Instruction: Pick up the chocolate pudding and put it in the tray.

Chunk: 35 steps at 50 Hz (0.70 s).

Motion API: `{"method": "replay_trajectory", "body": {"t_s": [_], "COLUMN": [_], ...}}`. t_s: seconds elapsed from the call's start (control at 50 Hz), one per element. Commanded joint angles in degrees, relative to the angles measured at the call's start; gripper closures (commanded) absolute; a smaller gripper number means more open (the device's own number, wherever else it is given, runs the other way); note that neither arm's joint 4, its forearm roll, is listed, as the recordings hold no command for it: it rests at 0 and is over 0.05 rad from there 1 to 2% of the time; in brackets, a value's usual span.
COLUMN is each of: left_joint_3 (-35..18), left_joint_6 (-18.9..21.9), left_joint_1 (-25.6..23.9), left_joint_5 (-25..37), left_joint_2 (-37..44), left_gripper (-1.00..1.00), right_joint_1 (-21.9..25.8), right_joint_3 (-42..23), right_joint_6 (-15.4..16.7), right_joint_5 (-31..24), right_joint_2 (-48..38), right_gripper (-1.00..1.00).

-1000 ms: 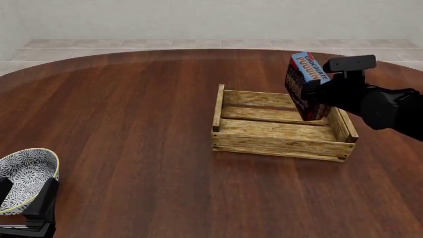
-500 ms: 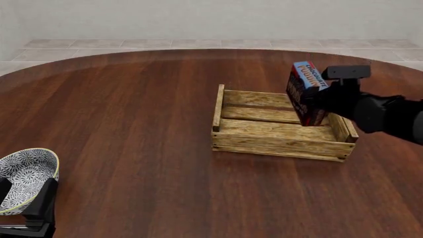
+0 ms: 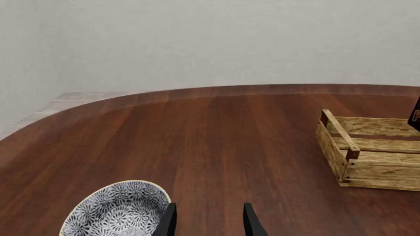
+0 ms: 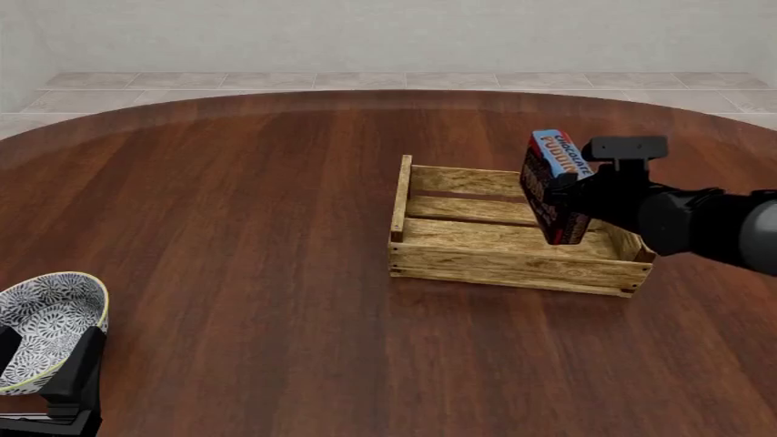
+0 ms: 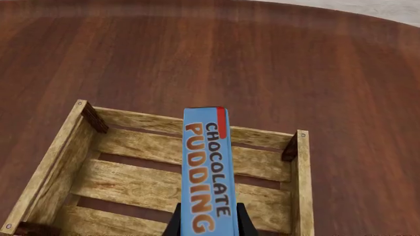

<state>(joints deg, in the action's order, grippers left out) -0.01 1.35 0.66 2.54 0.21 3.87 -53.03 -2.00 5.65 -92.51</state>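
Our right end effector (image 4: pixel 570 196) is clamped on the blue-topped, brown-sided chocolate pudding carton (image 4: pixel 554 187), which we hold on edge and tilted, its lower end down inside the right part of the light tan slatted wooden crate (image 4: pixel 510 259). Our left end effector (image 3: pixel 208 222) sits well to the crate's left with its fingers parted and nothing between them, just beside the round grey-white patterned bowl (image 4: pixel 46 326) on the dark wooden surface (image 4: pixel 243 228).

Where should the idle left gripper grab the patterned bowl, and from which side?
Take the patterned bowl by its thin upturned rim, from above, one finger inside and one outside: the body looks too wide to span. The left gripper sits open beside it.
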Motion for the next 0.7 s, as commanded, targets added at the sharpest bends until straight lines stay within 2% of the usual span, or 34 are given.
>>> {"method": "replay_trajectory", "body": {"t_s": [0.02,0.7], "left_joint_3": [0.00,-0.01], "left_joint_6": [0.01,0.21], "left_joint_1": [0.01,-0.54], "left_joint_5": [0.01,-0.20], "left_joint_2": [-0.03,0.06], "left_gripper": [-1.00,-1.00], "right_joint_1": [0.32,0.24], "right_joint_3": [0.17,0.30], "right_joint_6": [-1.30,-1.29], "right_joint_5": [0.26,0.53], "right_joint_2": [-0.63,-2.18], "right_gripper": [1.00,1.00]}}
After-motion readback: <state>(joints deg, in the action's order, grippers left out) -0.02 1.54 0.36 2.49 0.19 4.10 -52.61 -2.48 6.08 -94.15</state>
